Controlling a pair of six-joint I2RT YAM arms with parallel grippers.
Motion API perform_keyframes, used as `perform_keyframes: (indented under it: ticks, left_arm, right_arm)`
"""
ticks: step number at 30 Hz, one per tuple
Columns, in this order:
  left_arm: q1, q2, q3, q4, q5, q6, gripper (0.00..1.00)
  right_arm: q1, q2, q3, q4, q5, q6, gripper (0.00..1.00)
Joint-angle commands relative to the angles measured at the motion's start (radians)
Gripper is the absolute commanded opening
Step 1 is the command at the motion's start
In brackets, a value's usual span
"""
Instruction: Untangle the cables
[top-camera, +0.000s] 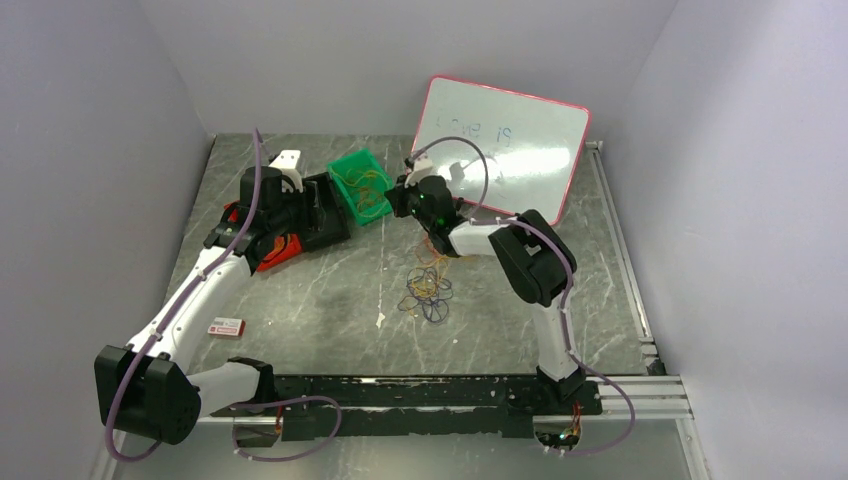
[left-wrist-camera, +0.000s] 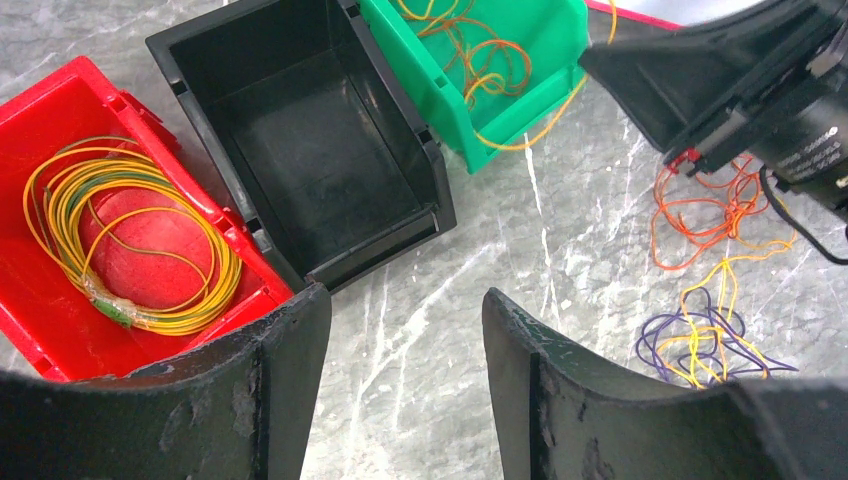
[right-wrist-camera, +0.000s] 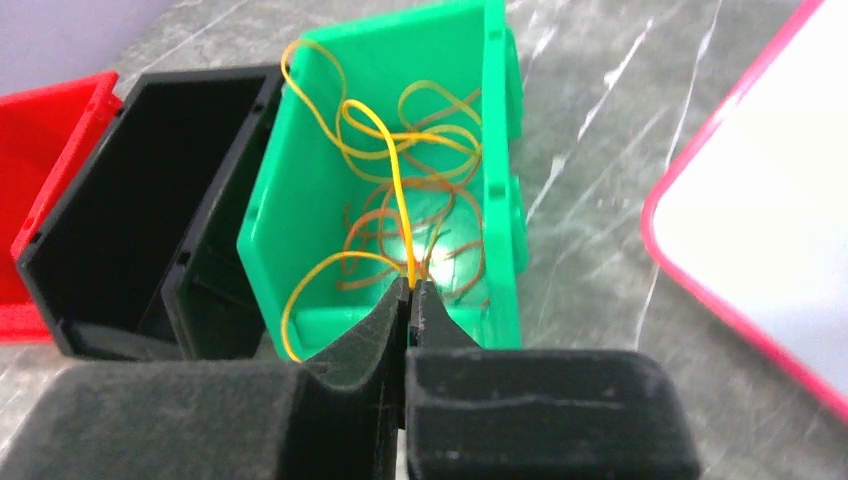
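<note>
**Cables: 1 pinched, rest split btwn bins & table**

Cables (top-camera: 428, 290) lie partly in a loose tangle on the table (top-camera: 320, 300), in front of my right arm. The orange loops (left-wrist-camera: 710, 210) are on the side nearer the bins. The yellow & purple loops (left-wrist-camera: 700, 340) lie just beside them, and the 2 lots touch.

My right gripper (right-wrist-camera: 412, 292) hangs over the green bin (right-wrist-camera: 270, 200), jaws pinched tight on 1 yellow cable (right-wrist-camera: 395, 170). That cable rises from my fingertips, arcs up & curls back into the bin. More orange strands (right-wrist-camera: 400, 215) lie loose on the bin floor under it. In the left wrist view, 1 yellow strand droops over the bin's front lip.

My left gripper (left-wrist-camera: 400, 300) has its jaws wide apart w/ only table btwn them, just in front of the black bin (left-wrist-camera: 300, 130). The black bin sits btwn the green bin & the red bin (left-wrist-camera: 50, 110), touching both. The red bin holds a yellow-green coil (left-wrist-camera: 55, 195) lying in a loose ring.

A pink-framed whiteboard (top-camera: 505, 140) leans at the back, behind my right gripper. A small red-&-white tag (top-camera: 226, 327) lies on the table near my left arm.
</note>
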Motion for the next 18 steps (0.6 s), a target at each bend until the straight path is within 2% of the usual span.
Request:
perform_keyframes:
  ticks: [1,10,18]
  left_arm:
    - [0.006,-0.007,-0.002,-0.004,-0.001,0.009,0.62]
    - [0.006,0.000,0.001,-0.004,-0.003,0.014,0.62]
    - [0.007,0.007,0.003,-0.004,-0.004,0.017,0.62]
  right_arm:
    - [0.006,0.024,0.116,-0.107,0.012,-0.175,0.00]
    - [0.007,0.178,0.388,-0.204,-0.012,-0.424,0.00]
    - [0.015,0.280,0.522,-0.191,-0.059,-0.633,0.00]
